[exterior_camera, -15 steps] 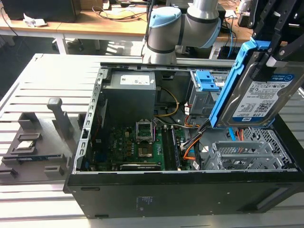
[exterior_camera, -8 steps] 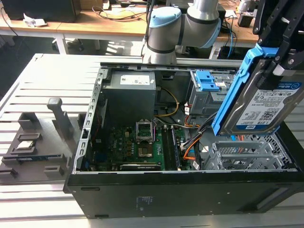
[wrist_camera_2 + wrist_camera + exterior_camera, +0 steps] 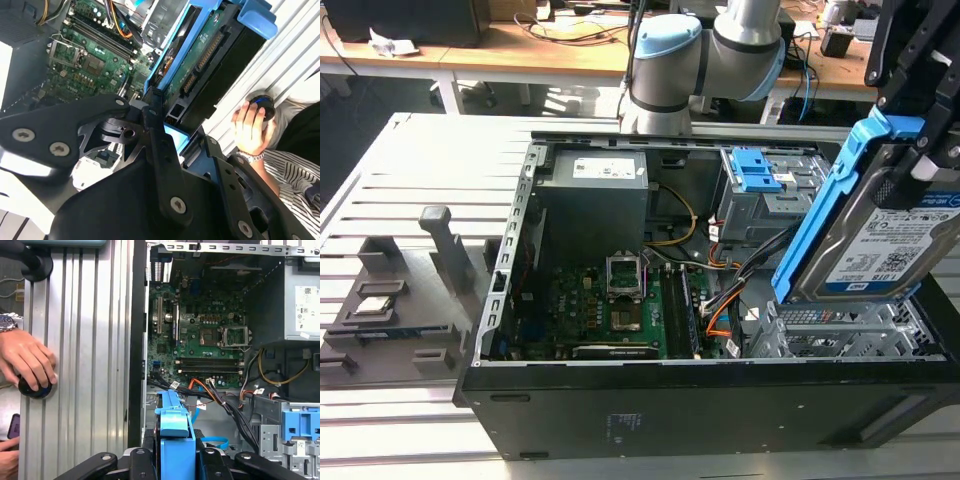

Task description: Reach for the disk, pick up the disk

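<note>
The disk [image 3: 880, 245] is a silver-grey hard drive with a white-and-blue label in a bright blue rail frame. In the exterior view it hangs tilted over the open computer case's right end, its lower edge close above the metal drive cage [image 3: 840, 330]. My gripper [image 3: 910, 175] is shut on its upper part, black fingers on either side. In the first wrist view the disk's blue frame edge [image 3: 175, 435] runs between my gripper's [image 3: 176, 460] black fingers. The second wrist view shows the disk's underside and connector edge [image 3: 210, 55] above my gripper [image 3: 177, 132].
The open black case [image 3: 620, 420] holds a green motherboard [image 3: 620, 300], a power supply [image 3: 595, 200], cables and a bay with small blue clips [image 3: 755, 170]. A person's hand [image 3: 27, 360] rests on a black knob [image 3: 35, 389] beside the case. A grey fixture [image 3: 390, 310] lies on the slatted table at the exterior view's left.
</note>
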Controlling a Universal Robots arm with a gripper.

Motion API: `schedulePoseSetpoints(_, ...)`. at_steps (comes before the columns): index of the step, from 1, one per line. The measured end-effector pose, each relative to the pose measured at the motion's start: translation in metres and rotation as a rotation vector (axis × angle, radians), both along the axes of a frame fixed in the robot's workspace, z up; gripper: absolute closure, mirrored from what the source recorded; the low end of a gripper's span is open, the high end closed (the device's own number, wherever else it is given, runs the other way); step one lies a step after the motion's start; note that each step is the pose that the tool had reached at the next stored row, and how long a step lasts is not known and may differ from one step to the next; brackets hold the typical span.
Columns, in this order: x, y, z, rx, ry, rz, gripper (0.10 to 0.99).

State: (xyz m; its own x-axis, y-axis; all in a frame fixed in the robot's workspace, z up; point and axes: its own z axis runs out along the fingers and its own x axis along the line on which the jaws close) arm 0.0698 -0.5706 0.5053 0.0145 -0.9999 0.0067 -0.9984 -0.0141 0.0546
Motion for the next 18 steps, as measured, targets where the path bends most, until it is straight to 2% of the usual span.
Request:
schedulePoseSetpoints(2, -0.0001, -0.0076, -0.0005, 0.0, 0.0, -0.002, 0.722)
schedulePoseSetpoints(5, 0.0002, -0.008, -0.0021, 0.008, 0.0, -0.018, 0.722)
schedulePoseSetpoints(6, 0.001, -0.0079, -0.0039, 0.011, 0.0003, -0.022, 0.722)
schedulePoseSetpoints(14, 0.0108, -0.0076, -0.0215, 0.009, 0.0059, -0.022, 0.722)
schedulePoseSetpoints(16, 0.0142, -0.0039, -0.0241, 0.007, 0.0061, -0.022, 0.722)
schedulePoseSetpoints(18, 0.0156, -0.0001, -0.0304, 0.007, 0.0065, -0.022, 0.722)
